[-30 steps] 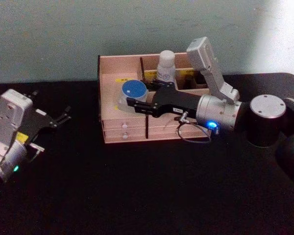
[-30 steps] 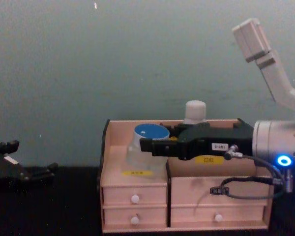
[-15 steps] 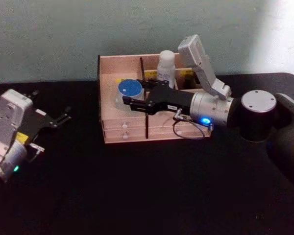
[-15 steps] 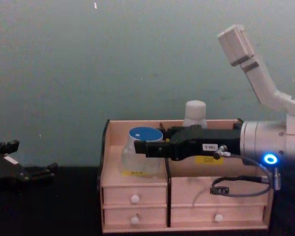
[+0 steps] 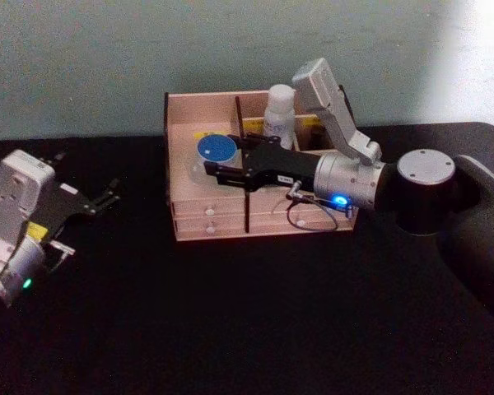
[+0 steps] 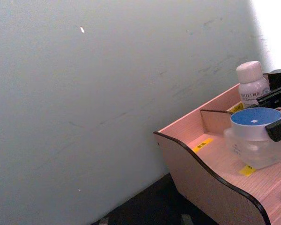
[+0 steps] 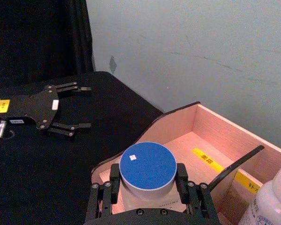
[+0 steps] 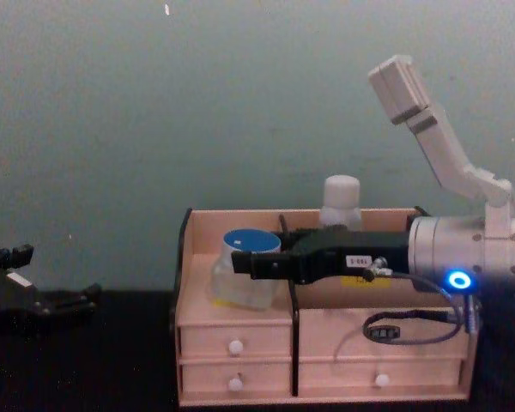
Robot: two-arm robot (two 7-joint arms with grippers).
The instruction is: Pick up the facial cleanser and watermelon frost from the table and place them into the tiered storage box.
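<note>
Head view: white bottle (image 5: pixel 279 115) stood in a rear compartment of the tiered storage box (image 5: pixel 181 123), at 12 o'clock of the table (image 5: pixel 230 329); one item judged placed. Blue-lidded jar (image 5: pixel 216 150) sat over the box's left compartment, clamped in the right gripper (image 5: pixel 214 169); release judged outstanding. Left gripper (image 5: pixel 107 197) idle at 9 o'clock, fingers spread, holding nothing.

Right wrist view: fingers (image 7: pixel 113 176) pressed both sides of the jar's lid.

Chest view: jar's base looked at or near the compartment floor; contact uncertain.
</note>
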